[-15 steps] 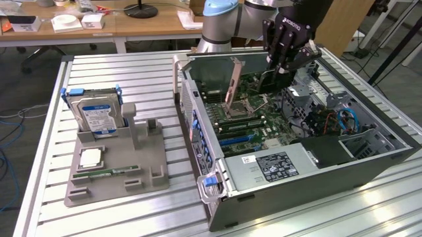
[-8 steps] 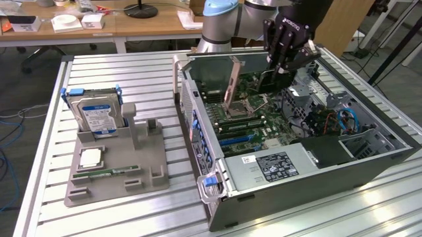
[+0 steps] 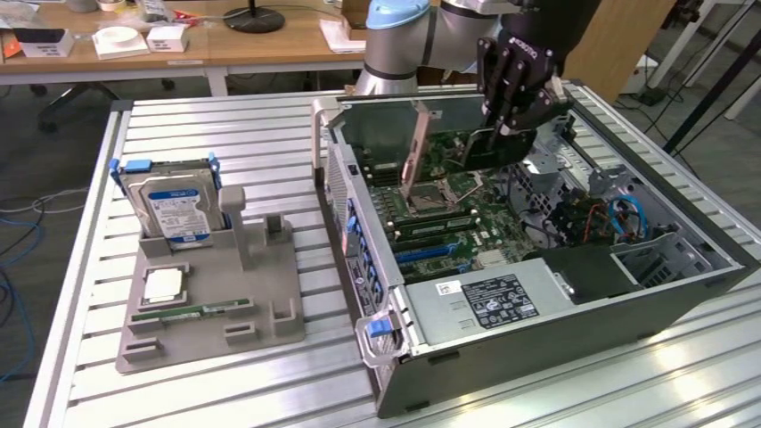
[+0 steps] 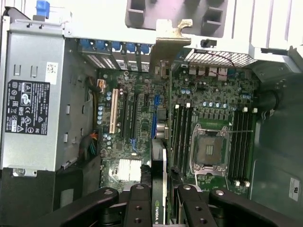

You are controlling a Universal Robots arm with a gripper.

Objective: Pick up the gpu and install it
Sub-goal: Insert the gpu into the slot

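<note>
The claw [image 3: 514, 120] hangs over the open computer case [image 3: 666, 294], clenched on the gpu [image 3: 497, 147], which it carries edge-down above the motherboard [image 3: 458, 227]. In the wrist view the card runs straight away from the claw [image 4: 160, 194] as a thin strip, its green-and-black upper edge [image 4: 161, 189] pinched between the black fingers [image 4: 138, 203], and its silvery bracket [image 4: 169, 40] stands at the far end, close to the case's rear wall with the slot openings [image 4: 113, 49]. The long axis of the card therefore lies roughly parallel to the expansion slots [image 4: 113, 113] and the memory slots [image 4: 182, 137] on the board, with the bracket end pointing toward the rear openings.

The relation that counts is sideways offset: from above, the card's line appears to fall between the blue slot [image 4: 156, 101] and the memory slots beside the processor socket [image 4: 208, 149], so it seems not yet lined up over any slot, though this is a judgement from a slanted look. The card is clear of the board in the exterior view.

The card's lower edge with its contacts is hidden under the card itself, and how high it sits above the slots cannot be read. On the tabletop [image 3: 238, 125] to the exterior view's left, a grey holder [image 3: 214, 312] carries a hard drive [image 3: 178, 209] and a memory stick [image 3: 196, 310]
</note>
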